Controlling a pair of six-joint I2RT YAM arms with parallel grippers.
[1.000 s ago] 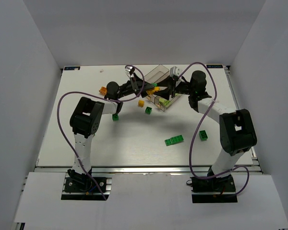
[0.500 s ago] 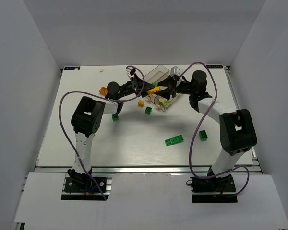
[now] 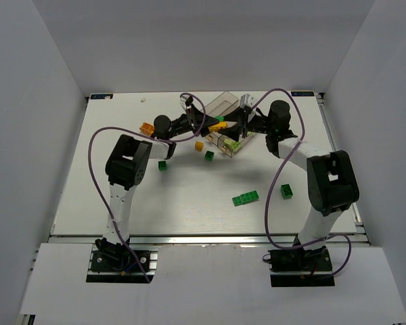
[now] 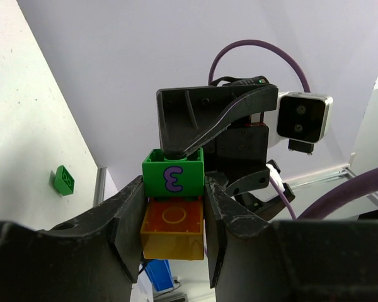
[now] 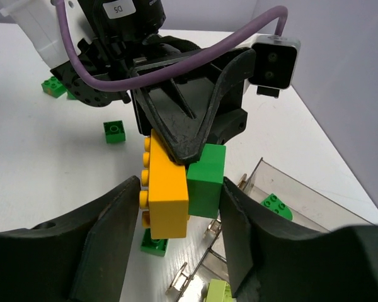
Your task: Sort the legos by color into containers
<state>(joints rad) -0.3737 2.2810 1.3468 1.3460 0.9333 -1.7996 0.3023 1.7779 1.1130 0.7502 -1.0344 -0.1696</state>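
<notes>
A yellow-orange brick [image 3: 220, 125] joined to a green brick hangs between both grippers, just left of the clear containers [image 3: 220, 100]. My left gripper [image 3: 212, 124] is shut on the pair. In the left wrist view its jaws [image 4: 174, 214] pinch the green brick marked 3 [image 4: 174, 176] and the orange brick [image 4: 172, 234]. My right gripper [image 3: 229, 126] is opening around the same pair. In the right wrist view [image 5: 179, 189] one finger is beside the green brick [image 5: 206, 179] and the other beside the studs of the yellow brick [image 5: 167, 182]. The left gripper's fingers [image 5: 183, 126] show behind.
Loose bricks lie on the table: orange [image 3: 146, 126], yellow [image 3: 199, 145], green [image 3: 162, 165], green [image 3: 209, 156], a green plate [image 3: 245, 198] and green [image 3: 287, 191]. The container [image 5: 315, 195] holds a green brick [image 5: 276, 206] and a pale green one [image 5: 217, 290].
The left arm and its gripper have shifted slightly right toward the containers. The joined bricks stay between both grippers.
</notes>
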